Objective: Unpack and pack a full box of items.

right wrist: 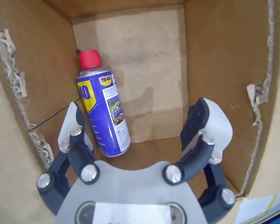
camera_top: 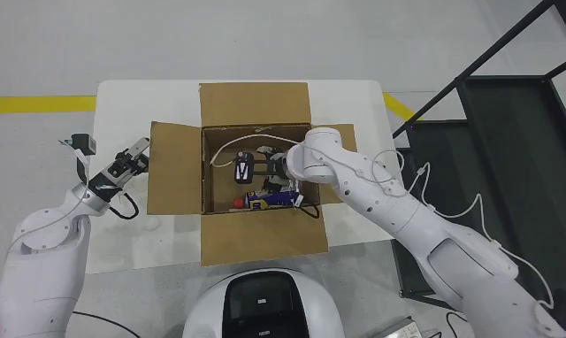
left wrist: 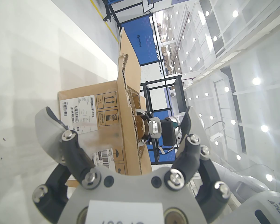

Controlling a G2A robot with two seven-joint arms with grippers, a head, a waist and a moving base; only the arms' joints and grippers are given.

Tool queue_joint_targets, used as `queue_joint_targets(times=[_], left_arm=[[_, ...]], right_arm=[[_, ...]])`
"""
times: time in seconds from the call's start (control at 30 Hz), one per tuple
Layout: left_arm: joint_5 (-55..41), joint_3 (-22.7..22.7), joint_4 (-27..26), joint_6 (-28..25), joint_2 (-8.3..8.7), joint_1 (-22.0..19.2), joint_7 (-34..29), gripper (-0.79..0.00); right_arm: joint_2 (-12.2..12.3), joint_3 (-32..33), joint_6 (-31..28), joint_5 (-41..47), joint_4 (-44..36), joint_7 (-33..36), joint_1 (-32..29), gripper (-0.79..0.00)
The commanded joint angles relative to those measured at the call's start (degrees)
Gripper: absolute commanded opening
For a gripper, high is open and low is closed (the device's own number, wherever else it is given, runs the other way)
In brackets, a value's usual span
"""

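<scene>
Right wrist view: my right hand (right wrist: pixel 136 106) down inside box (right wrist: pixel 224 47), spread wide, holding nothing. Blue spray can (right wrist: pixel 102 108) lies ahead of hand, tucked against box wall, red cap pointing away, well off to one side of hand's opening. Wide spread probably meant for straddling can; grasp looks off-centre, so I'd shift hand toward that wall before closing. My left hand (left wrist: pixel 116 115) also wide, empty, parked over bench (camera_top: pixel 124 117) outside box, likely so right arm has box to itself.
</scene>
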Motion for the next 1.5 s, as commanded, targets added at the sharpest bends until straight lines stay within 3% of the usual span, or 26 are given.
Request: queue_joint_targets(times=[0.0, 0.27, 0.87, 1.37, 1.4, 1.47], left_arm=[[0.0, 0.0, 0.0, 0.0, 0.0, 0.0, 0.0, 0.0], [0.0, 0.0, 0.0, 0.0, 0.0, 0.0, 0.0, 0.0], [0.0, 0.0, 0.0, 0.0, 0.0, 0.0, 0.0, 0.0], [0.0, 0.0, 0.0, 0.0, 0.0, 0.0, 0.0, 0.0], [0.0, 0.0, 0.0, 0.0, 0.0, 0.0, 0.0, 0.0], [0.0, 0.0, 0.0, 0.0, 0.0, 0.0, 0.0, 0.0]], right_arm=[[-0.5, -0.8, -1.3, 2.2, 1.2, 2.1, 1.3, 0.0], [-2.7, -4.1, -1.0, 10.9, 7.0, 9.6, 4.2, 0.0], [-11.4, -13.8, 0.4, 10.9, 26.2, 4.1, 9.6, 0.0], [-16.8, -16.7, -1.0, 10.4, 37.8, 0.9, 11.7, -0.009], [-17.2, -16.8, -1.0, 10.4, 38.4, 0.8, 11.9, -0.262], [-17.8, -16.9, -1.2, 10.3, 39.6, 0.4, 12.1, -0.61]])
